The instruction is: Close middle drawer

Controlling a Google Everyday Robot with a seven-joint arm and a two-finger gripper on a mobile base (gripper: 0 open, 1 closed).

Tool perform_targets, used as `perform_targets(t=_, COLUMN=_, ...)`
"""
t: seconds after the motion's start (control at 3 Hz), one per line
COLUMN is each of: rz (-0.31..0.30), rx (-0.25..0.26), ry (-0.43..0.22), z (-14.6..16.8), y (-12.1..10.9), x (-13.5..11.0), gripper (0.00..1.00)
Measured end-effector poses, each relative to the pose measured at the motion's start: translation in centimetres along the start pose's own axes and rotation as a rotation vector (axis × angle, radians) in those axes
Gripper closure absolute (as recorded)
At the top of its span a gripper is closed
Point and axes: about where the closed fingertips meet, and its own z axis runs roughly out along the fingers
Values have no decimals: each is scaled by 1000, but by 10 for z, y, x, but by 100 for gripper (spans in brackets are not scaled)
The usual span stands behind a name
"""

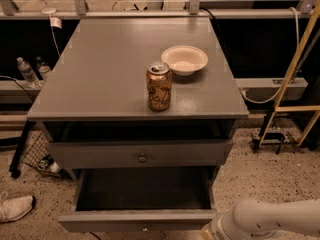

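Observation:
The middle drawer [142, 218] is pulled far out at the bottom of the grey cabinet. Its dark box is open and empty, and its low front carries a small round knob [145, 228]. My white arm [270, 218] comes in from the lower right. The gripper [207, 232] is at the frame's bottom edge, next to the right end of the drawer front, and is mostly cut off.
Above it, the taller-fronted drawer [140, 154] with a brass knob stands slightly open. On the cabinet top [100, 74] are a soda can [159, 86] and a white bowl [184, 59]. A yellow frame [290, 89] stands to the right. A shoe [15, 207] and a wire basket [40, 156] lie to the left.

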Motion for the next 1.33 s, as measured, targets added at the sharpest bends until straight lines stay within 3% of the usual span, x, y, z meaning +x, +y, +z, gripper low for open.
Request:
perform_targets(t=0.67, rz=44, rx=8, ry=-46, z=8, y=-10, x=-22, gripper=100)
perform_targets(t=1.0, rz=36, rx=-4, ry=-71, z=12, y=-8, x=-34, gripper=100)
perform_targets(t=1.33, rz=-13, rx=-35, ry=-97, z=15, y=0, x=-56, gripper=100)
